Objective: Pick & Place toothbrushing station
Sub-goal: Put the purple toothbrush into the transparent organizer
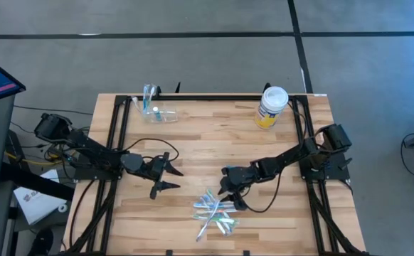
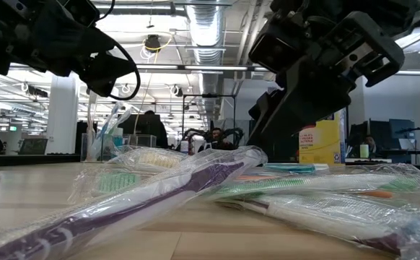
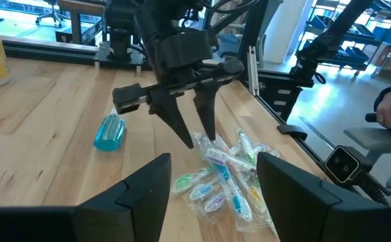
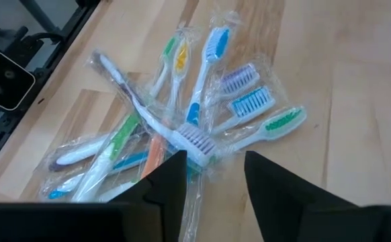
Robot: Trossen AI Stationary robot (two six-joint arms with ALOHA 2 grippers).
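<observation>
Right end effector [image 1: 233,195]: fingers apart, hovering at the edge of wrapped toothbrushes [image 1: 214,213] | Toothbrushes: heaped on the wooden surface [image 1: 207,135], near front edge | Left end effector [image 1: 170,178]: fingers apart, mid-surface, well apart from heap | Clear cup [image 1: 161,112]: standing at back-left | Yellow-labelled jar [image 1: 272,107]: back-right.

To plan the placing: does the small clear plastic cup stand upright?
Yes, the small clear plastic cup stands upright in the low view.
</observation>
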